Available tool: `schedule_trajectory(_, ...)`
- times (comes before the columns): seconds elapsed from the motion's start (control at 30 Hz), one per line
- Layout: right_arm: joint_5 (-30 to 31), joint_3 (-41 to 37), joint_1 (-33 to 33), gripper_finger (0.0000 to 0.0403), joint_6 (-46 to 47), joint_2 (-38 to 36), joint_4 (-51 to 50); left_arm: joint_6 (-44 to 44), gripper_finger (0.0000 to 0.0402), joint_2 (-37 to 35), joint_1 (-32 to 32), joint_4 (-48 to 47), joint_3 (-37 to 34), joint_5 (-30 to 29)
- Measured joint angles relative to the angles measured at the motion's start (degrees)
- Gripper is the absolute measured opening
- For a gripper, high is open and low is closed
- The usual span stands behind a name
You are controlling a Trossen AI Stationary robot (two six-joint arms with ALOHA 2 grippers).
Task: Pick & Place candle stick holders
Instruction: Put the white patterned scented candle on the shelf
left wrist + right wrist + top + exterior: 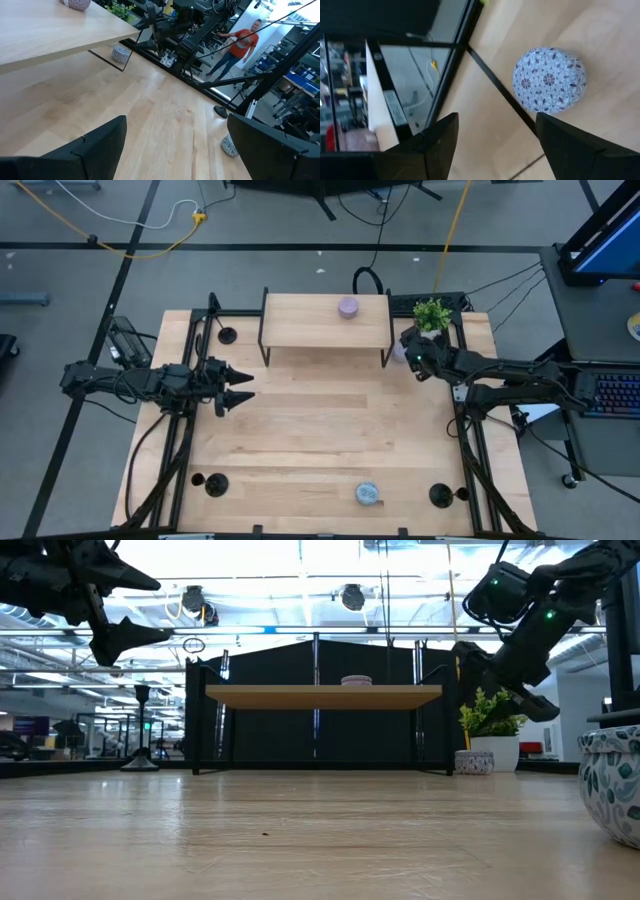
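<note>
Three black candle stick holders stand on their round bases on the table: one at the far left (pixel 227 335), one at the near left (pixel 215 485), one at the near right (pixel 440 496). The low view shows the far-left one (pixel 141 732) with its thin stem upright. My left gripper (pixel 248 385) hovers open over the table's left side, pointing toward the right, with nothing between its fingers (pixel 177 122). My right gripper (pixel 410 352) hangs open by the shelf's right end, tilted down over a small patterned round pot (pixel 549 80), touching nothing.
A wooden shelf (pixel 325 320) on black legs stands at the far middle, with a small lilac pot (pixel 347 307) on top. A potted plant (pixel 431 315) sits at the far right. A second patterned pot (pixel 367 493) lies near the front edge. The table's middle is bare wood.
</note>
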Motion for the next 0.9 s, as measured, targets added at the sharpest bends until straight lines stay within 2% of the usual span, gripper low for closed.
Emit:
schedule_trajectory(0.33,-0.02,0.0,-1.77,0.0262,6.26,0.02,-7.83,-1.81,0.0351,0.0,0.0,0.02,0.0,-0.01)
schedule_trajectory(0.47,-1.12,0.0,-2.41,0.0262,6.57,0.02,-7.2,-1.86,0.0351,0.0,0.0,0.02,0.0,-0.27)
schedule_trajectory(0.7,-2.42,0.02,-2.67,0.0263,5.67,0.02,-0.7,-1.98,0.0351,0.0,0.0,1.0,0.0,-0.34)
schedule_trajectory(0.9,-6.78,0.04,-2.66,0.0261,5.54,0.02,8.02,-2.01,0.0351,0.0,0.01,2.44,0.0,-0.35)
